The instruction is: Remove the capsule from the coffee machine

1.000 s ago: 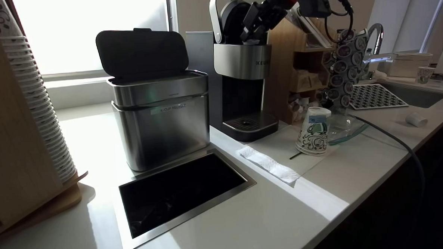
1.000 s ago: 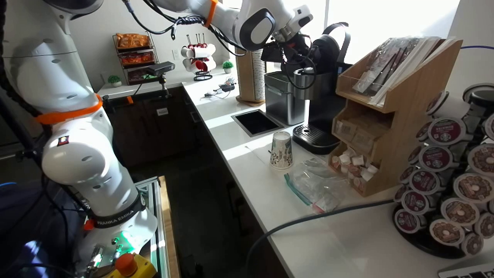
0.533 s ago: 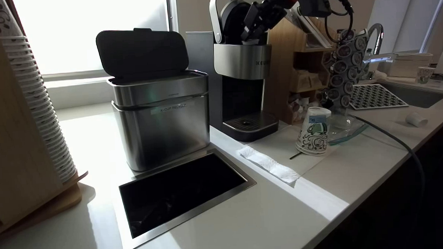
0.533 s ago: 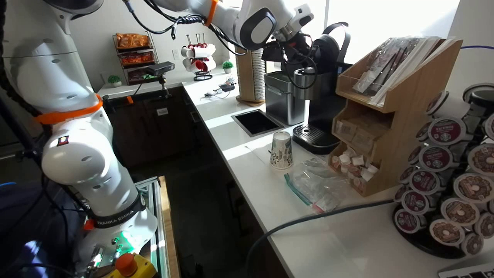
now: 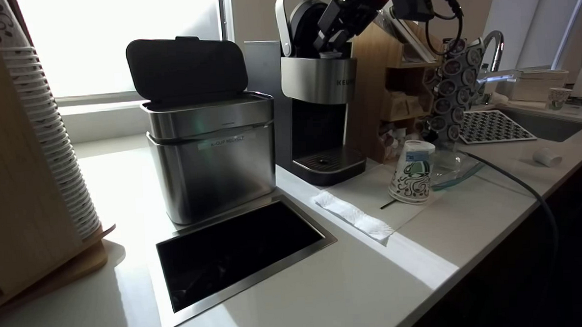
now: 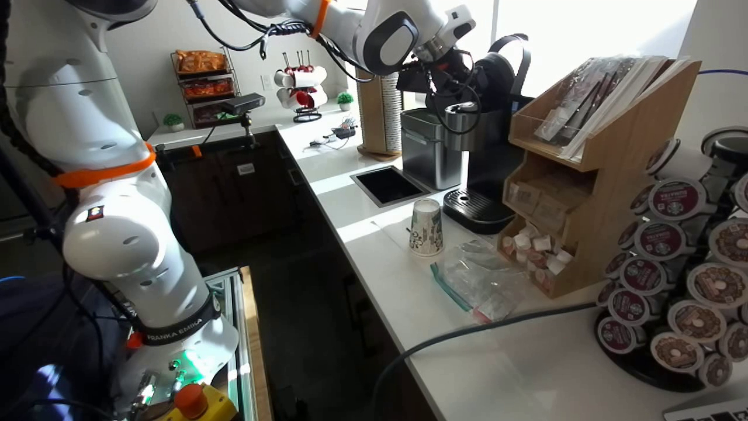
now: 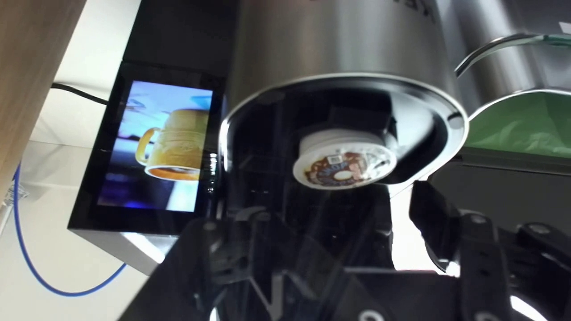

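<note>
One pod sits mid-frame in the machine.
Spread, empty tool, probably at grasp alignment; next: straddle and pinch.

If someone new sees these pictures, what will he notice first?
Probably the white robot arm, large at the left of an exterior view. In the wrist view, the colourful-lidded capsule stands out in the open top of the coffee machine; left of it, a lit screen shows a yellow mug.
</note>
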